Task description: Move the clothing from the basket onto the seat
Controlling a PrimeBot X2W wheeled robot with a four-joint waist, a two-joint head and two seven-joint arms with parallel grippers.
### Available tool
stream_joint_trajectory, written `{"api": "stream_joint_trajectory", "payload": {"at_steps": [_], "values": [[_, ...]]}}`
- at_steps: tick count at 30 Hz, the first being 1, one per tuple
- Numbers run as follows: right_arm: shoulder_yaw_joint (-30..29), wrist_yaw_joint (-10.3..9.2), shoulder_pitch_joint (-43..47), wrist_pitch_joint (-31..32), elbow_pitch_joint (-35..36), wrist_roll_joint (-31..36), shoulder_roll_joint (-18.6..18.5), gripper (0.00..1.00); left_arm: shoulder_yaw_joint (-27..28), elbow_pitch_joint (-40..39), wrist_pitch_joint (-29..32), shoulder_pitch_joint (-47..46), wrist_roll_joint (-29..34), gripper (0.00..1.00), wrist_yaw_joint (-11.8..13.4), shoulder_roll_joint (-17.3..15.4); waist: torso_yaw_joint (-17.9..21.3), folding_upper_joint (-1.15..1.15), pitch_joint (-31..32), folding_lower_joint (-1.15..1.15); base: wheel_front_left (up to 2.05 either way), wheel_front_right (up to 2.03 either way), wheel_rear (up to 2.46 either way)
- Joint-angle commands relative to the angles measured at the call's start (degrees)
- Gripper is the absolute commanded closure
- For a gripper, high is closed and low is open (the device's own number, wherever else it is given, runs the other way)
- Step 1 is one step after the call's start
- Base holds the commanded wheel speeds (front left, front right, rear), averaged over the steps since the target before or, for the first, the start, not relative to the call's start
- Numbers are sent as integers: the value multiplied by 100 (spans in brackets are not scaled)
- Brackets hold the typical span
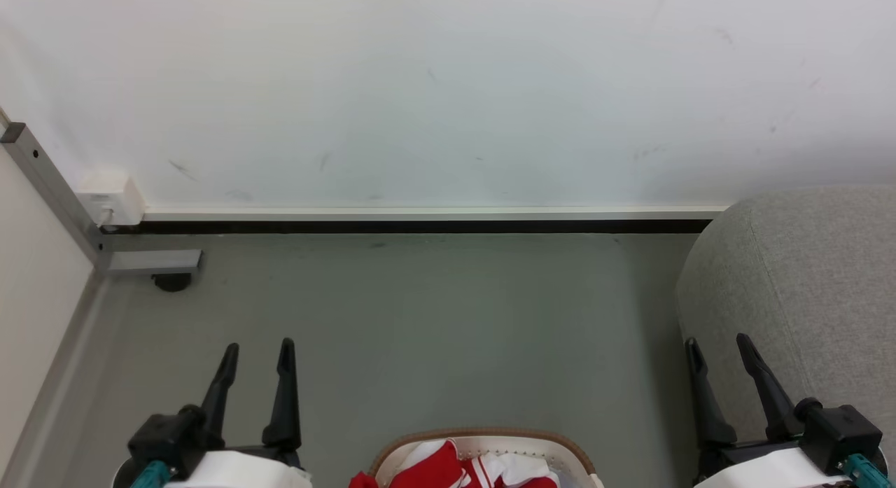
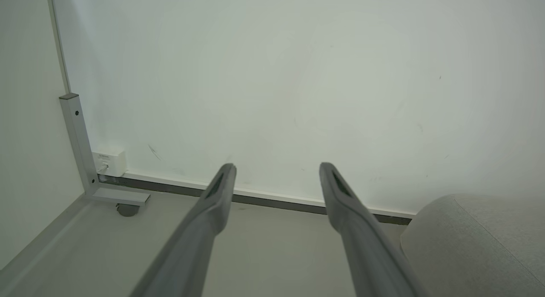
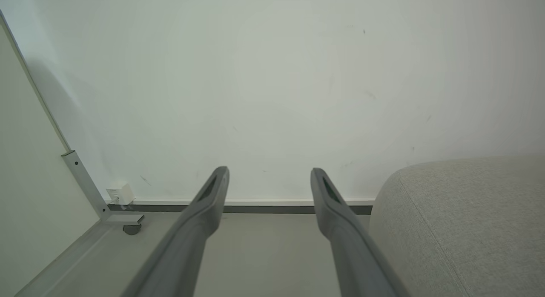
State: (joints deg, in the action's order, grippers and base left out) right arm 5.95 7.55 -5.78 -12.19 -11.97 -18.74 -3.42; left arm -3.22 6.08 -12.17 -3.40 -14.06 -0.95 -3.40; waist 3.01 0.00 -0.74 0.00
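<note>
Nearest, the red-and-white jersey (image 1: pixel 437 467) lies in the white laundry basket (image 1: pixel 483 434) on the floor (image 1: pixel 448 320). Either side, left gripper (image 1: pixel 259 348) and right gripper (image 1: pixel 717 342) hover, spread, empty. The grey couch (image 1: pixel 805 278) stands beyond the right gripper, at the floor's far right corner.

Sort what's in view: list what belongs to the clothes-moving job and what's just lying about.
Belongs to the job: clothing, basket, seat, left gripper and right gripper, both open.

Just there: white wall box, metal post, caster.
</note>
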Motion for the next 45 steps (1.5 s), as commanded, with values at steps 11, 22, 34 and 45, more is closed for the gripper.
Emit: {"api": "stream_joint_trajectory", "payload": {"at_steps": [11,22,34,45], "values": [[63,-10,-111,-160,-2,536,19,0,30,42,-177,73,533,0,-53,12,32,0,64,0,0,0,0],[119,-11,-102,-269,11,952,32,0,84,71,-270,68,807,0,-140,37,69,0,50,0,0,0,0],[130,-12,-103,-296,-10,1067,43,0,65,110,-302,61,742,0,-131,44,75,0,58,0,0,0,0],[144,-12,-112,-296,-21,1023,47,0,61,88,-302,67,726,0,-143,44,103,0,59,0,0,0,0]]}}
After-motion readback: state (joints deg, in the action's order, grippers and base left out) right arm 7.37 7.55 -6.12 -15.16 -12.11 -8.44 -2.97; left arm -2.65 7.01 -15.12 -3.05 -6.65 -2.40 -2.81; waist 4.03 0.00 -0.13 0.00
